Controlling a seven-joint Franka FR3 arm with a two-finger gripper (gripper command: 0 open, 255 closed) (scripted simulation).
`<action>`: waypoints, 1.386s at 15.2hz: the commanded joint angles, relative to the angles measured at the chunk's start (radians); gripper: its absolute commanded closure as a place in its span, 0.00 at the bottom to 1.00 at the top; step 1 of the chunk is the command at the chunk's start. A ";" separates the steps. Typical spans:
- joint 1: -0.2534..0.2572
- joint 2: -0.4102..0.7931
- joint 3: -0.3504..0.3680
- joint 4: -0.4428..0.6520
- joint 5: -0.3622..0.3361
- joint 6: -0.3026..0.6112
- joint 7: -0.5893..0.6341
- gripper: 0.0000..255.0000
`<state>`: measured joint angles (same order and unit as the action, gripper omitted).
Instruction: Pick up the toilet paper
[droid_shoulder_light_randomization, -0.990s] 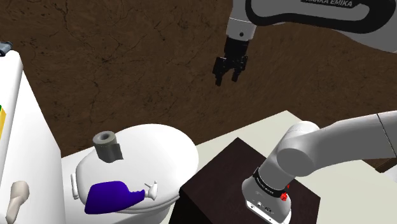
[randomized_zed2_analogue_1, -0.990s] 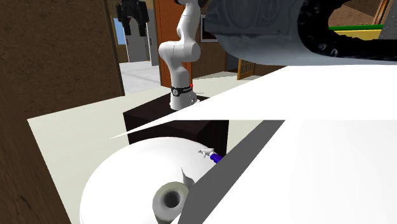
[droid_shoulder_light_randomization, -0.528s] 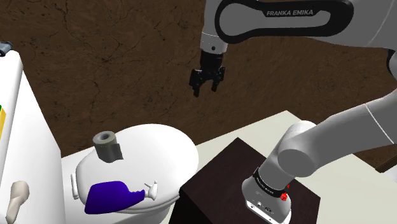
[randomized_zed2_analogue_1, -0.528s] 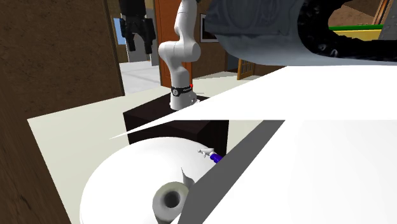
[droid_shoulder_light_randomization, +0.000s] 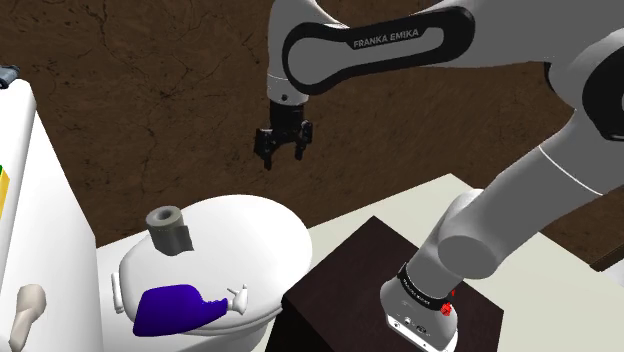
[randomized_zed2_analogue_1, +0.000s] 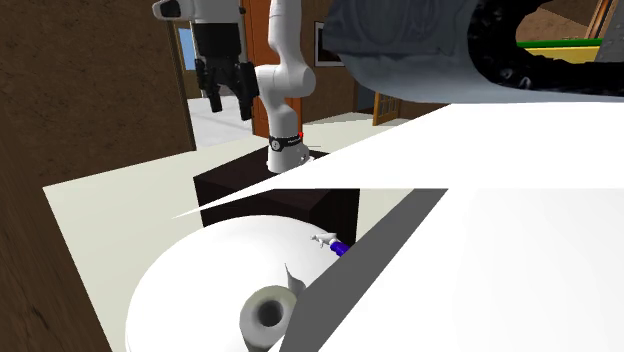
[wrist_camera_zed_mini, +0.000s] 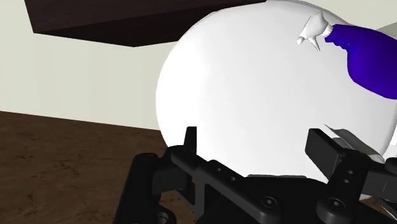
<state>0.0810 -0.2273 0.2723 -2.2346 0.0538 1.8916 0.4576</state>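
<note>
The toilet paper (droid_shoulder_light_randomization: 168, 228) is a grey roll standing on the white closed toilet lid (droid_shoulder_light_randomization: 255, 240), near its back edge. In the second exterior view the roll (randomized_zed2_analogue_1: 267, 315) sits at the lower middle, its hollow core facing the camera. My black gripper (droid_shoulder_light_randomization: 283, 157) hangs open in the air, above the lid and to the right of the roll in the shoulder view, well apart from it. Nothing is between the fingers. In the wrist view the gripper (wrist_camera_zed_mini: 254, 143) points down at the lid (wrist_camera_zed_mini: 242, 95). It also hangs high over the floor (randomized_zed2_analogue_1: 228, 103).
A blue spray bottle (droid_shoulder_light_randomization: 178, 305) with a white nozzle lies on the lid's near side (wrist_camera_zed_mini: 366, 54). The white tank (droid_shoulder_light_randomization: 40, 250) rises at the shoulder view's left. The dark stand (droid_shoulder_light_randomization: 350, 280) sits close beside the toilet. A brown wall is behind.
The gripper has travelled toward the shoulder view's left and lower, coming closer to the toilet lid. Its fingers stay open. The roll and the bottle have not moved.
</note>
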 joint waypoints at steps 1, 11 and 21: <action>0.008 0.067 0.022 0.023 -0.007 0.039 0.032 0.00; 0.077 0.446 0.085 0.260 -0.107 0.138 0.198 0.00; 0.211 0.846 0.071 0.639 -0.211 0.119 0.312 0.00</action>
<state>0.2731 0.5720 0.3457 -1.6470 -0.1476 2.0186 0.7579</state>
